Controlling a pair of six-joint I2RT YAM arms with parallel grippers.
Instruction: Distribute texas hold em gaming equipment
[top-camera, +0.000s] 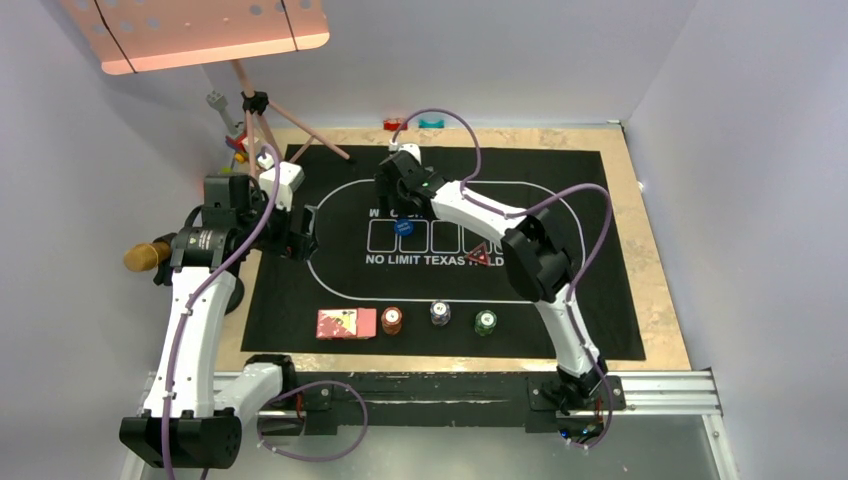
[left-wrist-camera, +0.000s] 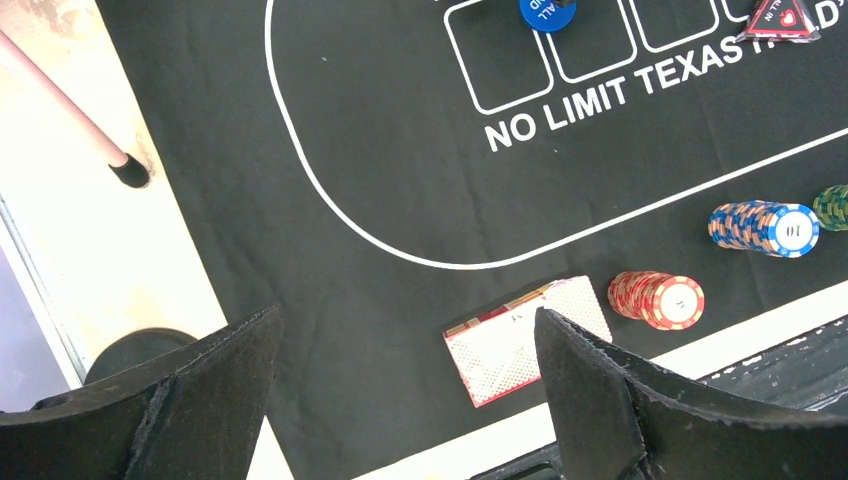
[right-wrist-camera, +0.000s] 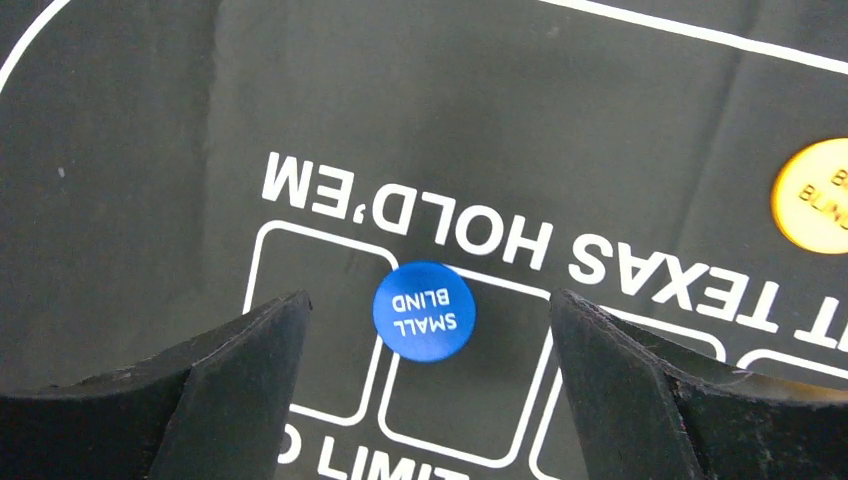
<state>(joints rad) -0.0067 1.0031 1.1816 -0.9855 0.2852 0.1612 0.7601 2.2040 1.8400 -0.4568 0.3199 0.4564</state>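
Note:
On the black poker mat (top-camera: 600, 200), a blue "SMALL BLIND" button (top-camera: 402, 227) lies on the card boxes, with a red-black triangular marker (top-camera: 482, 255) to its right. Near the front edge lie red-backed cards (top-camera: 345, 323) and red-orange (top-camera: 391, 320), blue (top-camera: 440, 313) and green (top-camera: 485, 322) chip stacks. My right gripper (right-wrist-camera: 425, 400) is open and empty above the blue button (right-wrist-camera: 424, 310). An orange button (right-wrist-camera: 815, 195) lies off to one side. My left gripper (left-wrist-camera: 410, 400) is open and empty, raised over the mat's left part, with the cards (left-wrist-camera: 525, 340) and red-orange chips (left-wrist-camera: 657, 298) in its view.
A tripod leg (top-camera: 300, 125) ends on the mat's back left corner, and another leg's foot (left-wrist-camera: 130, 170) shows in the left wrist view. Small red (top-camera: 395, 125) and teal (top-camera: 431, 123) blocks sit beyond the mat. Colourful toy pieces (top-camera: 237, 145) lie at the back left, and a brown handle (top-camera: 147, 255) at the left.

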